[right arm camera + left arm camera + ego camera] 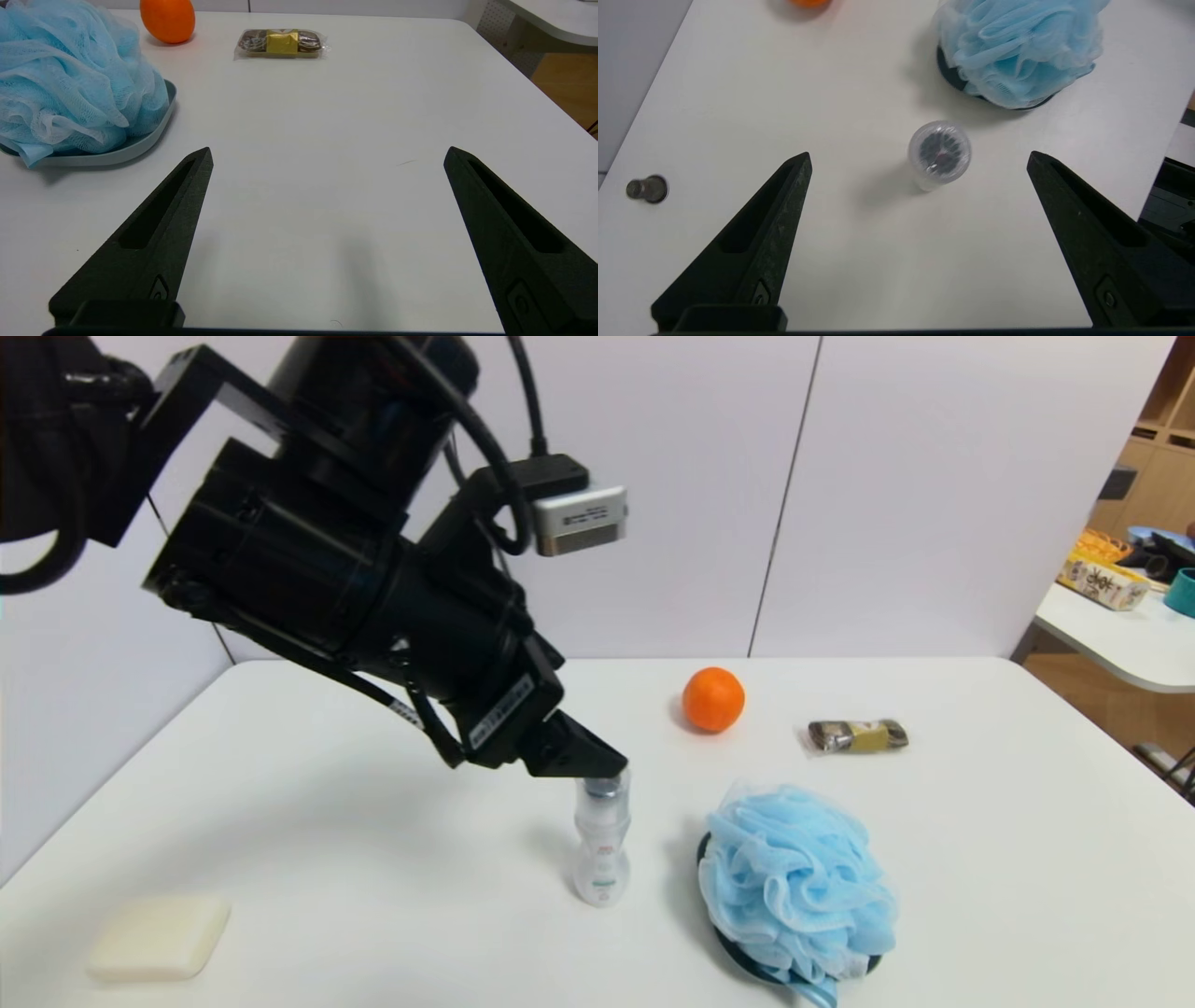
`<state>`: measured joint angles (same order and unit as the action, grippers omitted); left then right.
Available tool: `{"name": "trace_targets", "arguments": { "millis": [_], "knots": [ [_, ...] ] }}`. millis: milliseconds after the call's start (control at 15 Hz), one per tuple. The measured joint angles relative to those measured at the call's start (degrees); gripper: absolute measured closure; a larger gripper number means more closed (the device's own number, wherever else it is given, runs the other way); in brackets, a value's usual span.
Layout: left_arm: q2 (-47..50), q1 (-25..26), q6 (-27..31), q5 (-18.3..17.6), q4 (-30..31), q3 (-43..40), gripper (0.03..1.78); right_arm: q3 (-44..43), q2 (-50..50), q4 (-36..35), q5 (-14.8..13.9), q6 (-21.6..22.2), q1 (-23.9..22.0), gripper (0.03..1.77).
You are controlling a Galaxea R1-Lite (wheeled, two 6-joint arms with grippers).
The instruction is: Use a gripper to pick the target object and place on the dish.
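The light-blue mesh pouf (794,882) (1020,49) (70,88) rests on the slate-grey dish (738,957) (952,79) (140,144), covering most of it, with its ribbon hanging over the near rim. My left gripper (583,756) (920,158) hangs open above the table, left of the dish, over a small clear bottle (602,845) (939,154), with nothing between its fingers. My right gripper (327,156) is open and empty, low over bare table to the right of the dish; it is out of the head view.
An orange (713,699) (167,19) and a wrapped snack bar (857,735) (280,43) lie at the back. A cream soap bar (159,938) sits near the front left. A small metal stud (647,189) is by the table's edge. A second table (1120,635) stands right.
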<state>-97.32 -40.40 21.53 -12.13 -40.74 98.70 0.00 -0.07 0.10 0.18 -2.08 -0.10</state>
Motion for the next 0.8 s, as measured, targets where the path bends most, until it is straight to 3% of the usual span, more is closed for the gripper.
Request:
{"name": "trace_targets", "arguments": {
  "millis": [133,400,800],
  "knots": [
    [2.76,4.62,0.02,-0.02,4.80,-6.52,0.14,0.00,0.00,-0.02,-0.05,0.00,0.00,0.09],
    [7.96,14.19,-0.43,0.63,20.57,-20.29,0.13,0.00,0.00,-0.02,-0.02,0.00,0.00,0.09],
    [19.76,25.86,-3.86,6.79,41.89,-43.83,0.12,0.00,0.00,-0.02,-0.02,0.00,0.00,0.09]
  ]
}}
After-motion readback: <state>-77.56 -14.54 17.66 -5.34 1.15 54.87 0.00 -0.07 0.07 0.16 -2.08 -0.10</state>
